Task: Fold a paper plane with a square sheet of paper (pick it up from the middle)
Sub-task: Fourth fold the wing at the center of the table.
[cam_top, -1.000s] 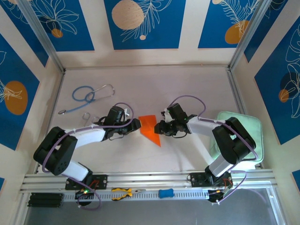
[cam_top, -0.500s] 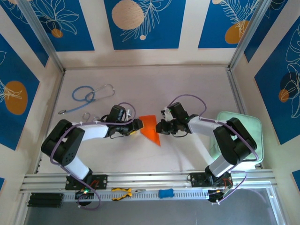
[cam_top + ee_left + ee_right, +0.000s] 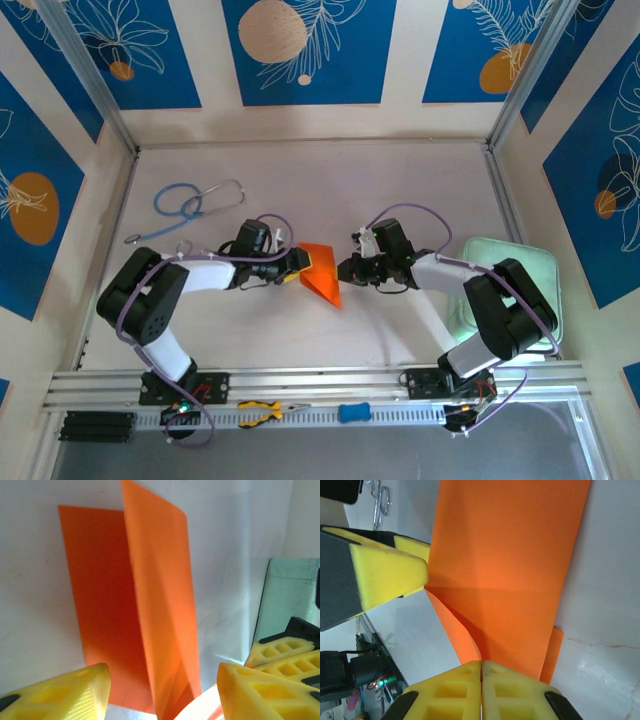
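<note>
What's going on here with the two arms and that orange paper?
Two robot arms are working on the square sheet of paper in the middle of the table. The right gripper is shut on one edge of the sheet, pinching it. The left gripper is open, with a finger on either side of a raised flap. The sheet is partly folded along one crease, one part lying flat and another standing up. It is not a plane yet.

This is a robotics lab test cell: a white table [image 3: 300,180] boxed in by aluminium framing [image 3: 108,105] and blue leaf-print wall panels [image 3: 300,50], with robot arms [image 3: 195,278] bolted to a slotted rail [image 3: 320,380] where pliers [image 3: 262,409] lie.
</note>
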You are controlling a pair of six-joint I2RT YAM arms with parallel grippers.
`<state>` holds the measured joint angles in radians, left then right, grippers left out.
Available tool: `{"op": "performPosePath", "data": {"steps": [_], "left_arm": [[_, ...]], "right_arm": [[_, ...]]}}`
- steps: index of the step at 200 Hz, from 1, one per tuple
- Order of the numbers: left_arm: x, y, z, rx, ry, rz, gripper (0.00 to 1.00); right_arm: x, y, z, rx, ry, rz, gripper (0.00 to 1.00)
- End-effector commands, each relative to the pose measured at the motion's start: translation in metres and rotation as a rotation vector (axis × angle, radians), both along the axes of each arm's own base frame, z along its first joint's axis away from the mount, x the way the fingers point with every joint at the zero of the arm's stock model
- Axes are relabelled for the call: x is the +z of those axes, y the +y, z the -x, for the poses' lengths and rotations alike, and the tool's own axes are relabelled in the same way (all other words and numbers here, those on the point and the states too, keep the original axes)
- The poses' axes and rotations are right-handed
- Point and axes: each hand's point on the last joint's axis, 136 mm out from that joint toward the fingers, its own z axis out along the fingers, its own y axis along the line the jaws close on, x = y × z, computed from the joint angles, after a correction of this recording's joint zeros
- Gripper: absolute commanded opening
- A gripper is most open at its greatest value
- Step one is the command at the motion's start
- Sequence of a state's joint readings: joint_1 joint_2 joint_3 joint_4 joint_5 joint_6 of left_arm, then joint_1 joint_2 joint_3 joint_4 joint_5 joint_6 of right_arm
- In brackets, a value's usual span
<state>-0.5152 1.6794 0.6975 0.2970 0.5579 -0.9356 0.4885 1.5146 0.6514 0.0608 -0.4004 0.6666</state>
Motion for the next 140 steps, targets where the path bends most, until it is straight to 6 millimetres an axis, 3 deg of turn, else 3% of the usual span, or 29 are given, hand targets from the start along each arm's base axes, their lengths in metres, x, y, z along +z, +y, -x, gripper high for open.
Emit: {"op": "performPosePath", "data": {"steps": [1,47,64,75,90,114,140], "left_arm": [[0.008,-0.008,-0.011,-0.001,-0.009,0.056,0.56],[0.002,-0.013,-0.02,0.014,0.002,0.086,0.39],[0.001,-0.012,-0.022,0.033,-0.002,0.083,0.29],[0.002,-0.009,-0.022,0.051,-0.007,0.083,0.17],[0.004,-0.003,-0.022,0.094,-0.015,0.075,0.09],[0.006,0.007,-0.02,0.145,-0.023,0.042,0.05],[0.009,0.014,-0.018,0.193,-0.03,0.01,0.03]], "right_arm": [[0.008,0.001,0.004,0.015,-0.005,-0.039,0.09],[0.004,-0.001,0.005,0.014,0.006,-0.034,0.1],[0.001,-0.003,0.005,0.012,0.008,-0.012,0.11],[-0.002,-0.005,0.007,0.018,0.004,0.028,0.12],[-0.005,-0.01,0.006,0.011,-0.031,0.123,0.21],[-0.004,-0.025,0.003,-0.046,-0.129,0.263,0.35],[0.007,-0.029,0.0,-0.065,-0.305,0.332,0.44]]}}
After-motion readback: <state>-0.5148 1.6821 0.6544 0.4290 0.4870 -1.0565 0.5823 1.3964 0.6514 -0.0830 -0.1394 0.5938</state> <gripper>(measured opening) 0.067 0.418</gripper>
